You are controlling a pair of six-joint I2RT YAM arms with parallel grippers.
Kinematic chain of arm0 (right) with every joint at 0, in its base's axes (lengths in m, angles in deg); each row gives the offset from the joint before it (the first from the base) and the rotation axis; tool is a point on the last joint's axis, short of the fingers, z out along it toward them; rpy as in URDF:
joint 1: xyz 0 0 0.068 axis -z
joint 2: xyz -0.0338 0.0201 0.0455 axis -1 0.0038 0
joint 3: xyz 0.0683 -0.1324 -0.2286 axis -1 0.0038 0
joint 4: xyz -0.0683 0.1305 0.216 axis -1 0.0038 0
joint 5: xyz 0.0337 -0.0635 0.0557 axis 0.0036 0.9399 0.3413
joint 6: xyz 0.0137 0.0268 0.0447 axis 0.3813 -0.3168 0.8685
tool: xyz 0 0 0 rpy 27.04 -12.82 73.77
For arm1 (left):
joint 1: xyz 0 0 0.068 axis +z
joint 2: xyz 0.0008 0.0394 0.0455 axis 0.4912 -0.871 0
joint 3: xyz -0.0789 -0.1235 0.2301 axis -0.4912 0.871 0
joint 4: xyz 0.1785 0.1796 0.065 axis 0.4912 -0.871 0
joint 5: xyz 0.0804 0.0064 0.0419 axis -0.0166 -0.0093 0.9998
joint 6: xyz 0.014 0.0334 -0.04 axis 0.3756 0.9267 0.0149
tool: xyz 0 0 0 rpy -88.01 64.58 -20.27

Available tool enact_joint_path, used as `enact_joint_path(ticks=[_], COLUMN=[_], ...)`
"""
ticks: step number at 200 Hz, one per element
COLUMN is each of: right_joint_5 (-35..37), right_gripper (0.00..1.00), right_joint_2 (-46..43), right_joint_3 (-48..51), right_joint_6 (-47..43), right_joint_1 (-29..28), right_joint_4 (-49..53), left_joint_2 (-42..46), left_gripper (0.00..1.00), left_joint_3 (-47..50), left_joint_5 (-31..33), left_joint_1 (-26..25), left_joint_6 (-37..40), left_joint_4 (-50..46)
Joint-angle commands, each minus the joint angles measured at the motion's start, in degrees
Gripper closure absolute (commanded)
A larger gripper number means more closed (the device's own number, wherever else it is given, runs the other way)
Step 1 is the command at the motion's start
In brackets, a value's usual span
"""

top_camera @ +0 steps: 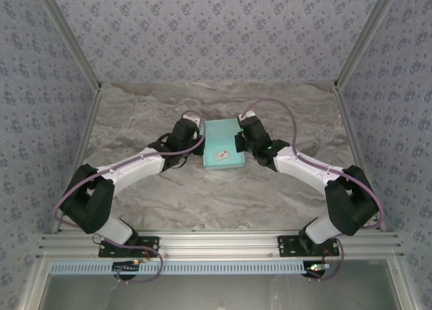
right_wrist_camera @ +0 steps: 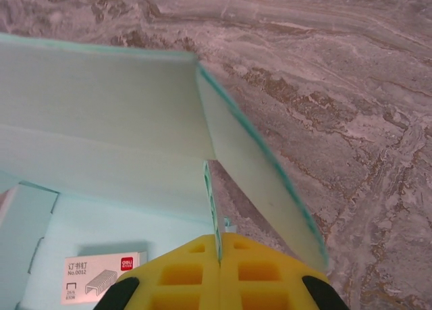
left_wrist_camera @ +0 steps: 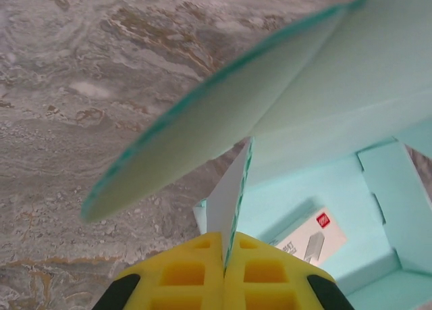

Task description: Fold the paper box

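Left gripper (left_wrist_camera: 224, 248) & right gripper (right_wrist_camera: 219, 248) each clamped on the 1 blue paper box (top_camera: 224, 145), which sits between them.
Yellow fingers (left_wrist_camera: 189, 276) pressed together on both, each pair nipping a thin upright side tab of the box. Just ahead of each gripper a big tilted flap (left_wrist_camera: 202, 127) blocks part of the marble table (top_camera: 283, 195). Below the fingers, inside the box: 1 small white staple pack (right_wrist_camera: 101, 273) w/ red logo. Count: 2 arms, 2 grippers, 1 box, 1 pack.
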Motion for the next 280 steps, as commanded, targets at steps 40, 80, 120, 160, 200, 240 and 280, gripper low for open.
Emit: enact_joint_path(ticks=[40,80,120,160,200,240,280], right_joint_5=[5.14,5.36,4.54,6.10,7.22,8.05,10.28], right_gripper=[0.96,0.96,0.96,0.96,0.96,0.94,0.94], right_joint_2=[1.67,2.78,3.39,3.02,2.60,2.42,1.62], right_joint_3=[0.94,2.85,4.83,7.42,10.35,12.07,15.17], right_joint_6=[8.07,9.47,9.58,10.31,11.74,14.05,16.60], right_joint_1=[0.27,0.06,-0.37,-1.33,-2.36,-3.42,-5.44], right_joint_4=[-6.09,-10.35,-13.54,-16.69,-19.74,-20.51,-22.02], left_joint_2=[-3.09,-4.33,-4.56,-5.17,-5.71,-6.39,-6.58], left_gripper=[1.00,1.00,1.00,1.00,1.00,1.00,1.00], left_joint_3=[-1.51,-0.40,1.93,4.20,6.83,10.16,13.20], left_joint_5=[8.11,11.64,16.56,19.64,22.38,24.12,26.58], left_joint_1=[-2.28,-3.89,-6.62,-8.30,-9.82,-11.40,-13.17], left_joint_6=[-8.47,-9.23,-9.32,-9.06,-8.71,-8.42,-7.72], left_joint_4=[9.84,12.52,15.49,17.65,20.78,24.71,27.42])
